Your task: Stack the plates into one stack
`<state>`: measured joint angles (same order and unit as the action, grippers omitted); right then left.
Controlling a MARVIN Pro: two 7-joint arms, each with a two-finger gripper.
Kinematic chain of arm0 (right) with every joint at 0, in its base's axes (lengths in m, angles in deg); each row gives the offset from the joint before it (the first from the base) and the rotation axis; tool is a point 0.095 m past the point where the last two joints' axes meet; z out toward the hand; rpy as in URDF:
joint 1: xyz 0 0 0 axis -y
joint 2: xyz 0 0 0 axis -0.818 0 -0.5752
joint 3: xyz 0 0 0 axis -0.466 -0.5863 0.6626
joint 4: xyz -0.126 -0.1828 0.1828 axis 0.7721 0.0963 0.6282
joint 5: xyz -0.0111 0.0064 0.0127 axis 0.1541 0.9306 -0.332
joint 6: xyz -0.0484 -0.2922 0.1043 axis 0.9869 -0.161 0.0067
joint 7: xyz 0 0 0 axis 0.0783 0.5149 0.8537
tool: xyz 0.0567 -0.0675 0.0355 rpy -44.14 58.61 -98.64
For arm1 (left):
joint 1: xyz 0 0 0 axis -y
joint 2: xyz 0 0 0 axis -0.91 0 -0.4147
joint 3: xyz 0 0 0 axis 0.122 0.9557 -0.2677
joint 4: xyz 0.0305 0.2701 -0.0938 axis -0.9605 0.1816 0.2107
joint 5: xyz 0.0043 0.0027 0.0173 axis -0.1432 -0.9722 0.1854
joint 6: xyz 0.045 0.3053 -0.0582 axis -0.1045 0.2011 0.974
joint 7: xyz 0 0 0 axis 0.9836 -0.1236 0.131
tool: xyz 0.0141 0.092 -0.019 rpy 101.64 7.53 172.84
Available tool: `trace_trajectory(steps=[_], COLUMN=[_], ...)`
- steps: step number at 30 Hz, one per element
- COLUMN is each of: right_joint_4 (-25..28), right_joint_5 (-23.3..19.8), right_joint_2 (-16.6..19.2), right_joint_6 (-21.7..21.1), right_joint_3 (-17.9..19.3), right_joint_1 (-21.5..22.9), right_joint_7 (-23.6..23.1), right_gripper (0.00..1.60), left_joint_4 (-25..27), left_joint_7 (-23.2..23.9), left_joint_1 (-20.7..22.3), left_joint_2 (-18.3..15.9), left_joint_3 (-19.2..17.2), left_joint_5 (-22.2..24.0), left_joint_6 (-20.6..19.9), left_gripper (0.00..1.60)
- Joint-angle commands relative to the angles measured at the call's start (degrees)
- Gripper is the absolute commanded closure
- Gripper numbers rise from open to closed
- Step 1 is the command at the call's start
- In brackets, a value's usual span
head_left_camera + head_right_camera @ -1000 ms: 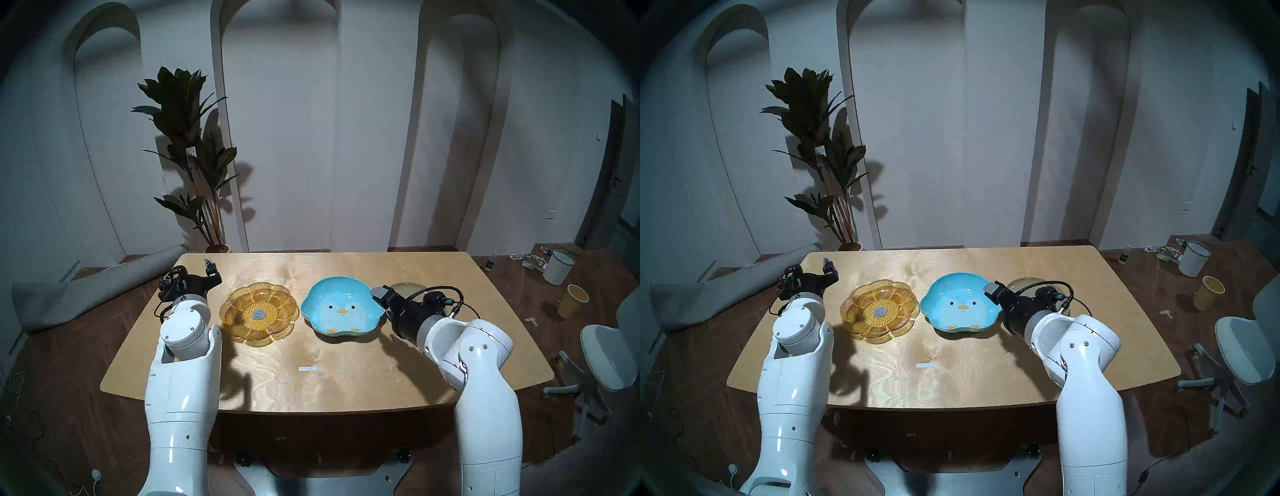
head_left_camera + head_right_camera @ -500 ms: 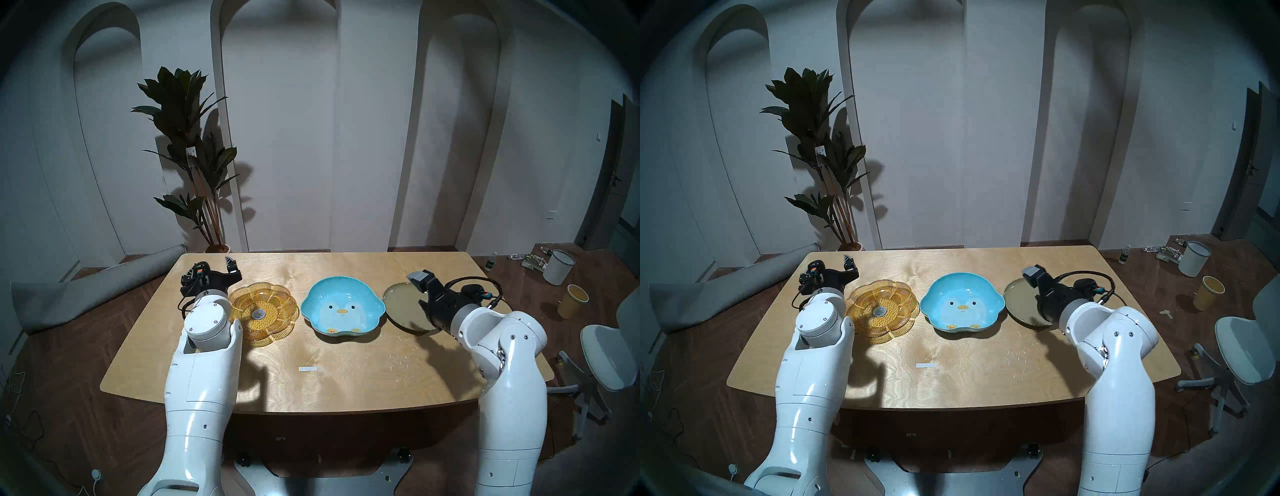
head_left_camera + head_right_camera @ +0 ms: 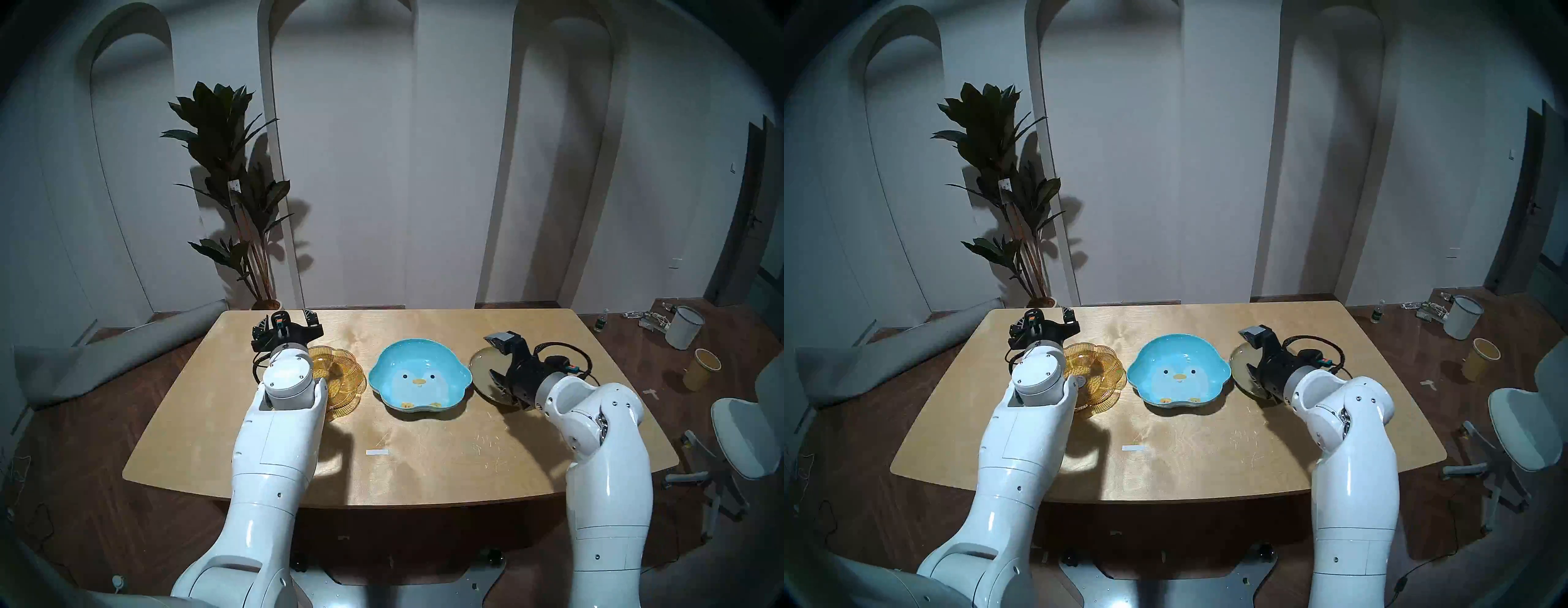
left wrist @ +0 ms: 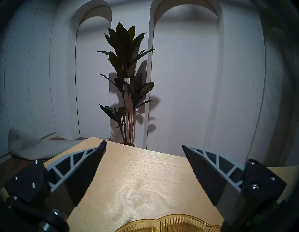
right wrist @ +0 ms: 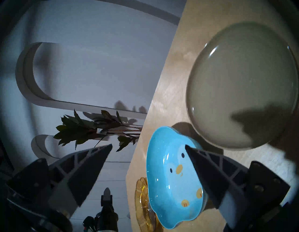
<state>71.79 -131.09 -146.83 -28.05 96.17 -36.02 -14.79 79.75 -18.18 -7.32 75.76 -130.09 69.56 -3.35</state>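
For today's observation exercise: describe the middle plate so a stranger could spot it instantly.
On the wooden table, three plates lie in a row. The middle plate sits between an amber glass plate and a plain olive plate. Only it is sky-blue, with a cartoon penguin.

Glossy white arms [image 3: 271, 458]; black wrists, looped cables; seemingly grey-ribbed dark fingers [image 4: 210, 175].

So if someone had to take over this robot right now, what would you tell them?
Left gripper: open, empty, hovering over the amber plate.
Right gripper: open, empty, above the near-left part of the olive plate.
Plates: all three lie side by side on the table, amber on the left, blue penguin plate in the middle, olive on the right. None touch.
Done: nothing stacked yet.
Left: pick up two plates and set them on the third to make one stack.
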Motion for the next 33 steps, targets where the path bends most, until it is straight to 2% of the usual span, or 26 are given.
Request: trace_trajectory(steps=[1, 4, 9, 12, 15, 19, 21, 26, 27, 28, 29, 31, 33], right_joint_4=[1.6, 3.1, 6.0, 8.5, 11.8, 13.5, 16.0, 17.5, 17.3, 17.4, 17.2, 17.0, 16.8], right_joint_5=[-4.1, -7.2, -11.5, -14.9, -17.4, -18.8, -19.4, -19.8, -24.1, -24.8, -27.7, -30.9, -33.7], right_joint_2=[-0.2, 0.0, 0.2, 0.3, 0.5, 0.5, 0.6, 0.7, 0.6, 0.6, 0.6, 0.6, 0.7], right_joint_6=[0.5, 1.6, 3.9, 6.5, 11.1, 14.0, 16.9, 19.5, 21.3, 22.5, 23.7, 27.2, 28.9], right_joint_3=[-4.4, -7.0, -10.0, -11.0, -11.6, -12.2, -12.8, -13.3, -12.7, -12.3, -11.8, -11.5, -12.2], right_joint_1=[3.3, 2.6, 1.6, 0.8, -0.8, -1.6, -2.6, -3.0, -2.9, -2.5, -2.1, -1.2, -0.9], right_joint_7=[0.2, 0.8, 2.8, 4.2, 5.9, 8.0, 10.5, 12.7, 11.9, 11.9, 11.1, 14.0, 15.2], right_gripper=[0.00, 0.00, 0.00, 0.00, 0.00, 0.00, 0.00, 0.00, 0.00, 0.00, 0.00, 0.00, 0.00], left_joint_4=[2.5, 3.1, 1.7, 1.0, 0.4, -0.3, -0.4, -0.4, -0.4, -0.4, -0.4, -0.8, -1.7], left_joint_7=[-0.9, -1.2, -1.6, -1.7, -1.9, -2.4, -2.4, -2.5, -2.6, -2.7, -2.8, -3.6, -3.7], left_joint_1=[6.3, 7.6, 8.1, 8.2, 8.5, 8.8, 8.4, 7.7, 7.6, 7.6, 7.5, 7.6, 8.3], left_joint_2=[-2.8, -4.1, -4.7, -4.7, -4.4, -3.8, -3.3, -2.9, -2.8, -2.8, -2.8, -2.7, -3.1], left_joint_3=[-2.1, -4.3, -5.4, -5.6, -5.6, -5.6, -5.1, -4.1, -4.0, -3.9, -3.8, -3.8, -4.1], left_joint_5=[-0.6, -0.1, -0.4, -0.5, -0.5, -0.4, -0.4, -0.7, -0.6, -0.6, -0.7, -1.0, -1.0], left_joint_6=[1.4, 0.8, 0.6, 0.6, 0.5, 0.0, 0.0, 0.5, 0.4, 0.4, 0.4, 0.6, 1.0], left_gripper=[0.00, 0.00, 0.00, 0.00, 0.00, 0.00, 0.00, 0.00, 0.00, 0.00, 0.00, 0.00, 0.00])
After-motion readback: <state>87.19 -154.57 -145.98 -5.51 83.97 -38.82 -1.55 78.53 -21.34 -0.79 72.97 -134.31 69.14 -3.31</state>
